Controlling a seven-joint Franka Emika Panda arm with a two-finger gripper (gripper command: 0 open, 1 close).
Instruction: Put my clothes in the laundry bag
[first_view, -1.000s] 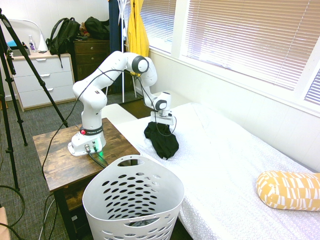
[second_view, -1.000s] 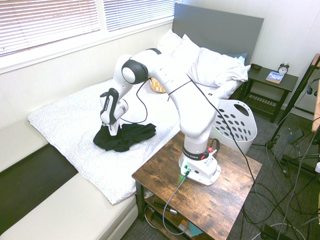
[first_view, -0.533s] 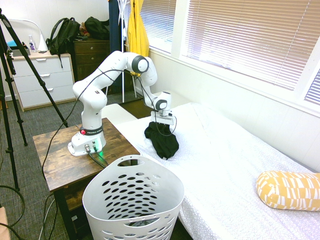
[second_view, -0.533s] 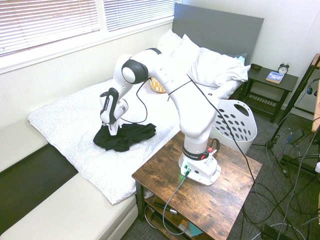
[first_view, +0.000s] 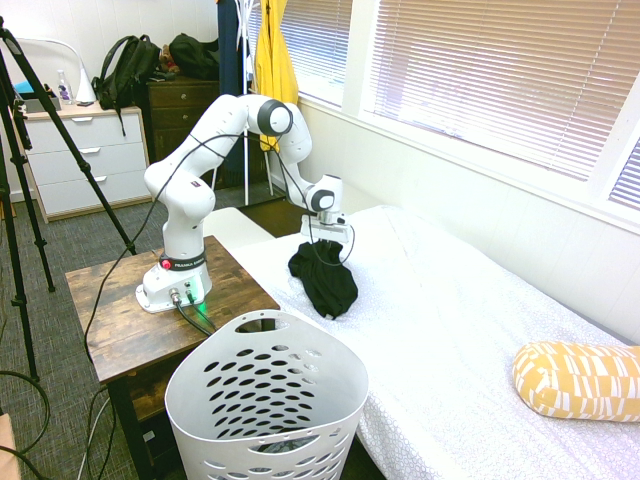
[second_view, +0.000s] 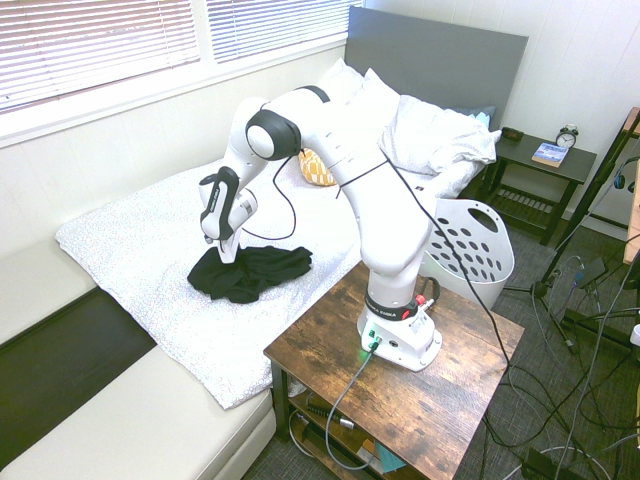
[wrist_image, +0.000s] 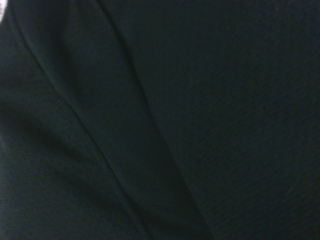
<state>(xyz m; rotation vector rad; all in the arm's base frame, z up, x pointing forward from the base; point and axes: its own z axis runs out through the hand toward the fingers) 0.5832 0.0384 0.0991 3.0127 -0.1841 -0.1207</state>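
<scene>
In the first outside view, a black garment (first_view: 323, 279) is seen lying in a heap on the white bed cover (first_view: 470, 330), near the edge of the bed closest to the wooden side table (first_view: 120, 320). The gripper (first_view: 327, 241) is pointed straight down at the top end of the heap, and a little peak of black cloth is pinched between its closed fingers while the rest of the cloth lies on the bed. The white laundry basket (first_view: 266, 405) with oval holes is seen on the floor in front, next to the table and well apart from the garment. A yellow patterned pillow (first_view: 578, 379) is seen far down the bed. In the second outside view, the garment (second_view: 250, 272) is spread on the bed beside the table (second_view: 460, 400), and its left end is drawn up to a point under the gripper (second_view: 228, 256). The basket (second_view: 470, 250) is seen behind the arm, standing beside the bed. In the wrist view, almost the whole picture is filled by dark folded cloth (wrist_image: 165, 120).
</scene>
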